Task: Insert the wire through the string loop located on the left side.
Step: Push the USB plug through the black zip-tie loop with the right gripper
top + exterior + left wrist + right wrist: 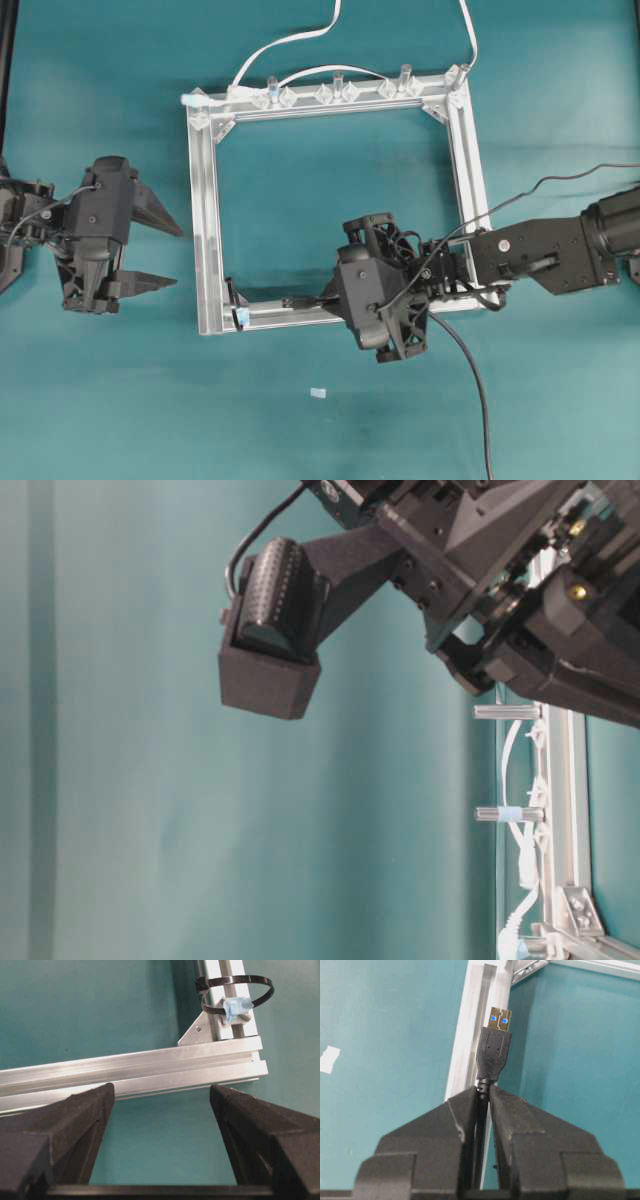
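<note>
Wire (492, 1055) sat clamped in the right pincer (483, 1097), its black plug sticking out just past the fingertips with the metal tip showing two small blue marks; no writing could be read on it or anywhere else. From the overhead view the right arm reached in across the aluminium frame (208, 220), its pincer (318, 299) slanting down along the frame's near rail, the plug (292, 300) just ahead of the tips. Beyond the plug, at the frame's near-left corner, stood the string loop (236, 298), a thin dark band with a light-blue tag (235, 1007) at its base; plug and loop were near but apart. The left pincer (160, 255) stood wide apart and held nothing, slanting down over the teal worktop (100, 400), just outside the frame's left rail. In its wrist view the loop (235, 991) lay ahead and to the right.
</note>
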You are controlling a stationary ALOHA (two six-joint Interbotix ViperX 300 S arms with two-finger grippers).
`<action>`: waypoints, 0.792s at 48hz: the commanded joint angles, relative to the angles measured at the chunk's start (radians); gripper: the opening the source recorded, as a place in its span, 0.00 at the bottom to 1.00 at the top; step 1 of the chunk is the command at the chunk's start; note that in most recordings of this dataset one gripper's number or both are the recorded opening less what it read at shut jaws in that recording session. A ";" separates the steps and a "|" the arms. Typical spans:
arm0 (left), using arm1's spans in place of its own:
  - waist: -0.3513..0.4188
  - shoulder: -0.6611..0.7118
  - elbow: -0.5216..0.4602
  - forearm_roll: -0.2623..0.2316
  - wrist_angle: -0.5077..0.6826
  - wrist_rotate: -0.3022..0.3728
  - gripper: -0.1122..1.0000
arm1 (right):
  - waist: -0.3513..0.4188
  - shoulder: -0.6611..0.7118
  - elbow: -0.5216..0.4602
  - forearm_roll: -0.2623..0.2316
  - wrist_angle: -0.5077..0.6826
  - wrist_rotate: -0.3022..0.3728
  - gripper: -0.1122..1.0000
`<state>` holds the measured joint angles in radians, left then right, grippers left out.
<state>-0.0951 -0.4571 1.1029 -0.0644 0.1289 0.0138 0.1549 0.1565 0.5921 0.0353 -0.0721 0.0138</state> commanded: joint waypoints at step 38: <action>-0.003 -0.006 -0.012 0.003 0.005 0.000 0.84 | -0.003 0.009 -0.060 -0.002 -0.006 -0.002 0.19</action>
<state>-0.0951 -0.4571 1.1029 -0.0644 0.1381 0.0138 0.1549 0.1718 0.5691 0.0353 -0.0721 0.0138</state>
